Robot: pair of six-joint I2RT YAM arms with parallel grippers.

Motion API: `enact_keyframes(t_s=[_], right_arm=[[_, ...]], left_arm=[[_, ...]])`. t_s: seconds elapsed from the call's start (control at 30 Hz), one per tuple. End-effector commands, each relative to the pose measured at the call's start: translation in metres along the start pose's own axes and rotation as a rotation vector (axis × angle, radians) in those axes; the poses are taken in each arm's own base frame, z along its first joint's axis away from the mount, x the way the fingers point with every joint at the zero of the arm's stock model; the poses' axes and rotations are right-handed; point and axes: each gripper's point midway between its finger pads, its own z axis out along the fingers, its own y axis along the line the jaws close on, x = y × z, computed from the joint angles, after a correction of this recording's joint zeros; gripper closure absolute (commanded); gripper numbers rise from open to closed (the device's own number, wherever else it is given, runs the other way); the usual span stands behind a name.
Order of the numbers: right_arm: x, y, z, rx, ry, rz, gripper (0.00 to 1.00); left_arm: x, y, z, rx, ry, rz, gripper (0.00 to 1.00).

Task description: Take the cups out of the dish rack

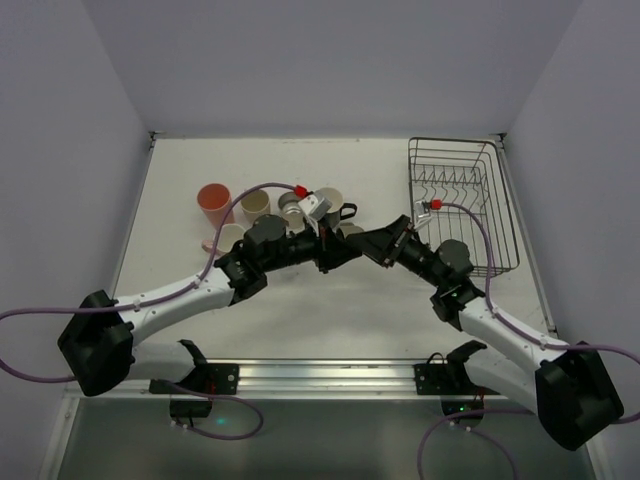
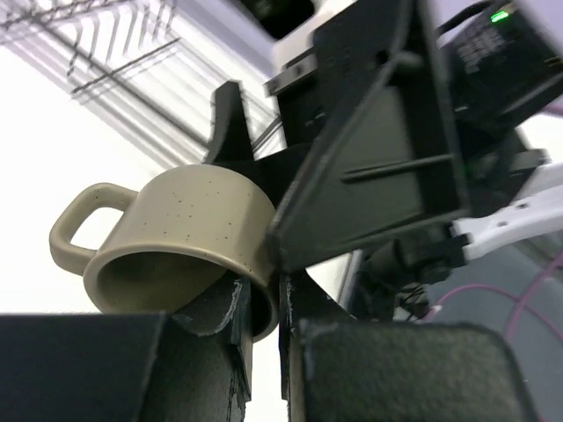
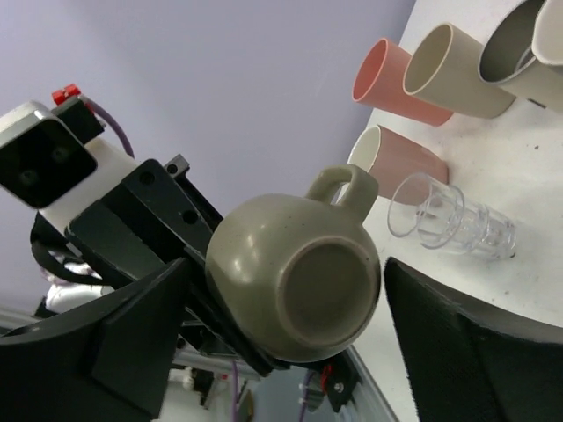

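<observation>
Centre blocked by left gripper, right gripper, olive mug; cup cluster, dish rack behind; passage afforded along table front.

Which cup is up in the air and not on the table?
The olive mug: the left gripper pinches its rim, above the table; the other cups rest on it.

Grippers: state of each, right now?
Left gripper: closed on the rim of the olive mug.
Right gripper: open, fingers spread either side of the mug.

A white table sits between lilac walls, seemingly with an aluminium front rail.
</observation>
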Motion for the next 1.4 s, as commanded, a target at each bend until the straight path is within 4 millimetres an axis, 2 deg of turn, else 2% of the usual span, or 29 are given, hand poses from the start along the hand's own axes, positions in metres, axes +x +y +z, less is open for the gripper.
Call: enact_keyframes(t_s=[0.0,0.07,0.1,0.13,0.17,0.2,0.27,0.3,0.37,0.4,0.43,0.47,0.5,0.53,0.57,0.6,0.63,0.67,0.7,0.73,0.8,0.9,0.93,1.1,1.27,1.37], right_arm=[[-0.001,-0.009,-0.004,0.058,-0.03,-0.051,0.02],[-0.011,-0.015,-0.011,0.151,-0.079,-0.091,0.01],[-0.014,-0.02,-0.014,0.187,-0.087,-0.151,0.01],[-0.014,-0.026,-0.024,0.25,-0.091,-0.164,0.01],[-0.028,-0.027,-0.029,0.297,-0.157,-0.193,0.01],[-0.033,-0.032,-0.036,0.344,-0.182,-0.223,0.01],[-0.048,-0.04,-0.057,0.444,-0.279,-0.253,0.01],[-0.053,-0.043,-0.065,0.474,-0.304,-0.287,0.01],[-0.062,-0.043,-0.084,0.526,-0.37,-0.326,0.01],[-0.064,-0.043,-0.089,0.54,-0.378,-0.356,0.01],[-0.065,-0.044,-0.096,0.561,-0.386,-0.368,0.01],[-0.068,-0.036,-0.101,0.545,-0.408,-0.385,0.01],[-0.071,-0.034,-0.106,0.554,-0.427,-0.406,0.01],[-0.073,-0.033,-0.111,0.562,-0.437,-0.414,0.01],[-0.075,-0.026,-0.116,0.542,-0.459,-0.424,0.01],[-0.078,-0.023,-0.12,0.543,-0.484,-0.439,0.01],[-0.08,-0.022,-0.124,0.548,-0.497,-0.443,0.01],[-0.081,-0.018,-0.128,0.54,-0.512,-0.447,0.01],[-0.085,-0.011,-0.134,0.524,-0.547,-0.459,0.01],[-0.086,-0.009,-0.137,0.518,-0.559,-0.466,0.01],[-0.088,-0.003,-0.142,0.509,-0.58,-0.482,0.01],[-0.088,-0.007,-0.147,0.532,-0.582,-0.497,0.01],[-0.089,-0.008,-0.148,0.54,-0.586,-0.499,0.01],[-0.087,-0.013,-0.148,0.548,-0.576,-0.498,0.01],[-0.086,-0.009,-0.148,0.539,-0.573,-0.504,0.01],[-0.086,-0.007,-0.15,0.538,-0.572,-0.507,0.01]], left_arm=[[0.004,0.014,-0.003,-0.09,0.032,0.084,1.0],[0.016,0.02,0.0,-0.154,0.079,0.127,1.0],[0.03,0.026,-0.003,-0.202,0.14,0.127,1.0],[0.032,0.027,-0.001,-0.243,0.15,0.145,1.0],[0.046,0.036,-0.002,-0.281,0.21,0.153,1.0],[0.047,0.037,-0.001,-0.296,0.222,0.157,1.0],[0.059,0.052,-0.001,-0.359,0.267,0.162,1.0],[0.054,0.055,0.002,-0.38,0.257,0.168,1.0],[0.078,0.077,-0.001,-0.47,0.371,0.173,1.0],[0.069,0.08,0.005,-0.496,0.367,0.185,1.0],[0.086,0.093,0.009,-0.525,0.43,0.193,1.0],[0.095,0.1,0.007,-0.551,0.486,0.196,1.0],[0.087,0.101,0.015,-0.566,0.483,0.206,1.0],[0.103,0.113,0.018,-0.589,0.536,0.208,1.0],[0.11,0.118,0.016,-0.606,0.578,0.22,1.0],[0.104,0.124,0.021,-0.638,0.571,0.236,1.0],[0.117,0.135,0.021,-0.668,0.614,0.242,1.0],[0.123,0.141,0.018,-0.691,0.648,0.251,1.0],[0.117,0.145,0.021,-0.719,0.643,0.264,1.0],[0.127,0.153,0.02,-0.738,0.681,0.27,1.0],[0.128,0.158,0.019,-0.765,0.703,0.281,1.0],[0.137,0.166,0.018,-0.787,0.741,0.292,1.0],[0.138,0.167,0.017,-0.792,0.754,0.297,0.98],[0.138,0.171,0.013,-0.822,0.784,0.315,0.65],[0.126,0.167,0.014,-0.826,0.754,0.32,0.5],[0.108,0.157,0.017,-0.811,0.692,0.311,0.43]])
